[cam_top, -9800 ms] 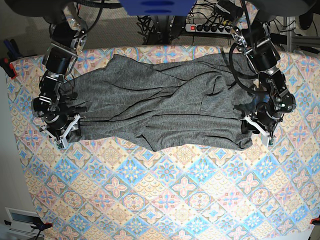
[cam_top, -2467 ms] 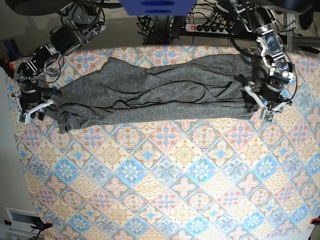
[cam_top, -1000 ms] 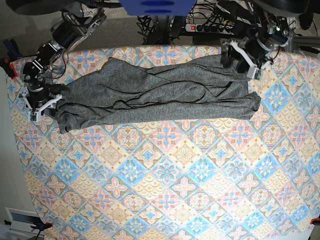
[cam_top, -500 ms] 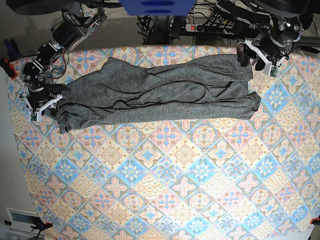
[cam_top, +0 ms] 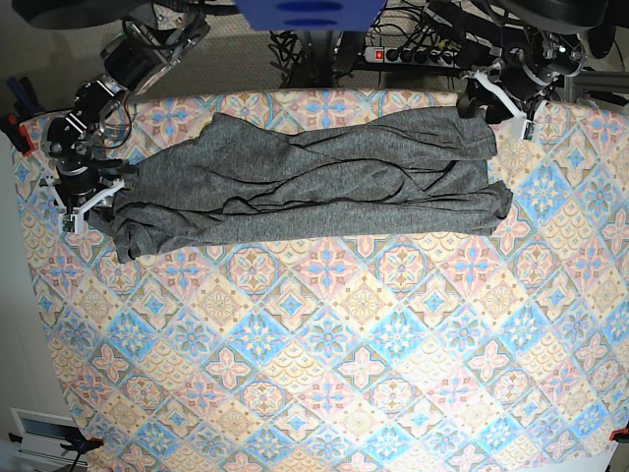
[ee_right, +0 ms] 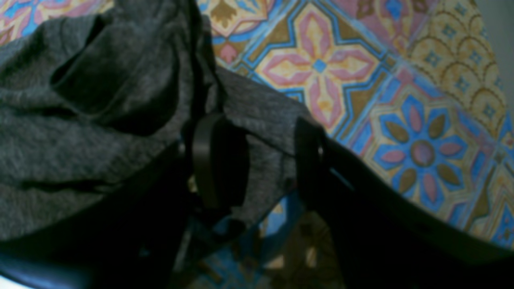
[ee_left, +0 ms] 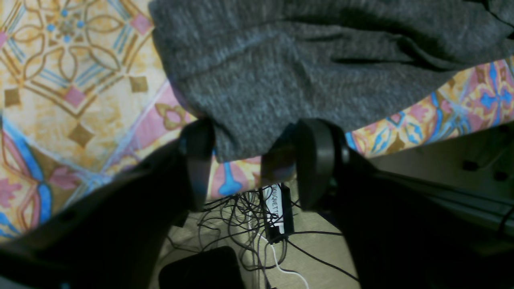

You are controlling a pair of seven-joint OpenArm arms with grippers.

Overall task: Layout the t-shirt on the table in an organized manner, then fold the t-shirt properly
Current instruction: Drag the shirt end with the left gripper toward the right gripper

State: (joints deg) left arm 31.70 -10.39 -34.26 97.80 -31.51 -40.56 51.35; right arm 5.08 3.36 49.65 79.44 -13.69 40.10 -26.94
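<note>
Since the earlier frame my left gripper [cam_top: 488, 96] has swung to the shirt's [cam_top: 305, 182] upper-right corner, jaws wide, straddling the hem; right gripper [cam_top: 90, 194], also wide, straddles the left end, and closing carelessly could pinch several bunched layers.

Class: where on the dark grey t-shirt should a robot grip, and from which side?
Grip the dark heather-grey knit t-shirt at its far right corner, coming from the table's far edge; there the cloth ends in a thin, free edge, while the middle lies bunched in folds.
</note>
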